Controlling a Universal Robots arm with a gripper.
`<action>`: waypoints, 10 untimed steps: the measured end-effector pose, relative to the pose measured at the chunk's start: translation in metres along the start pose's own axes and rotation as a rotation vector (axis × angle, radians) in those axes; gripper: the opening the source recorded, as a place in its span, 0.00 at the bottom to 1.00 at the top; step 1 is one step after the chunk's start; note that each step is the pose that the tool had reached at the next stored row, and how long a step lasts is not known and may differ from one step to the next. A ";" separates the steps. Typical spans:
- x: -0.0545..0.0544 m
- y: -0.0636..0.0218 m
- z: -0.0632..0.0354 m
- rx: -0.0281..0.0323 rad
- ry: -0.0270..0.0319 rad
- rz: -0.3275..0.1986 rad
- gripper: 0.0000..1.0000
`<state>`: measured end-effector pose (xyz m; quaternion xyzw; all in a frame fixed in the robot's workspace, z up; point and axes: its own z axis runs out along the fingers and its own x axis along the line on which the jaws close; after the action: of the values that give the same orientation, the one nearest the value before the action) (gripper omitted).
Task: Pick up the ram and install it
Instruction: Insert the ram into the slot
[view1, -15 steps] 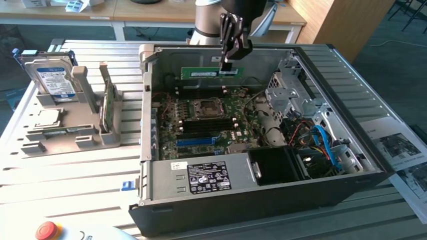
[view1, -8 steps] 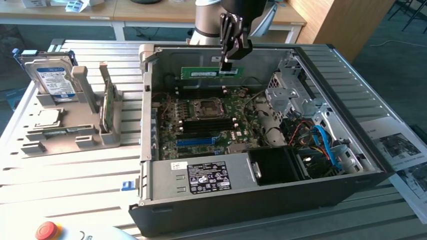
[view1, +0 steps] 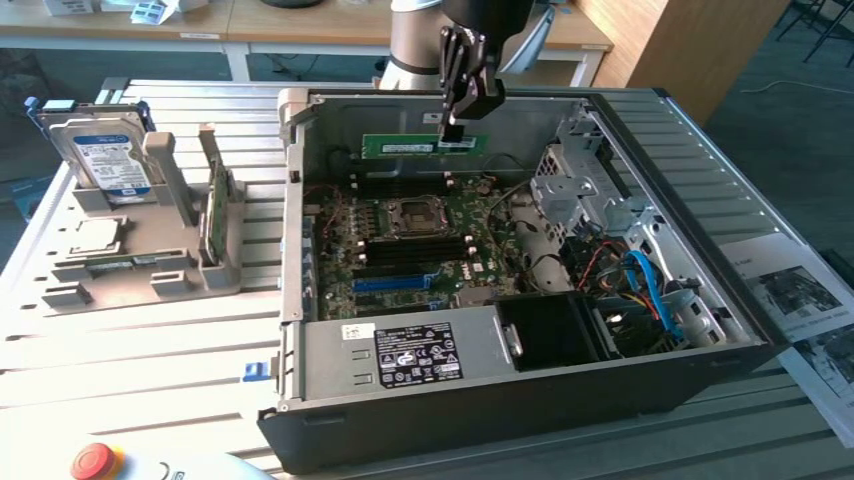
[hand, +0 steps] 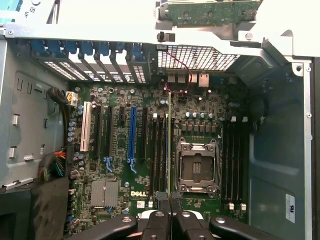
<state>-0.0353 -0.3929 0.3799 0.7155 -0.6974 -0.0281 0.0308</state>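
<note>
The ram, a narrow green stick with a white label, hangs level above the far part of the open computer case. My gripper is shut on the ram's end toward the exterior view's right. In the wrist view the ram is seen edge-on as a thin line between my fingertips. It lies over the dark memory slots beside the CPU socket. The stick is above the motherboard, apart from it.
A grey holder at the exterior view's left carries a silver hard drive and an upright green card. Inside the case are the power supply, a drive cage and blue cables. A red button sits near the table's front.
</note>
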 end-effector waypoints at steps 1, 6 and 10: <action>0.000 -0.0001 0.0006 0.0000 0.0000 0.000 0.12; 0.000 -0.0007 0.0081 0.0003 0.0002 0.000 0.12; 0.000 -0.0012 0.0145 0.0002 0.0007 0.000 0.12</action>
<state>-0.0353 -0.3930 0.3653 0.7155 -0.6974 -0.0278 0.0310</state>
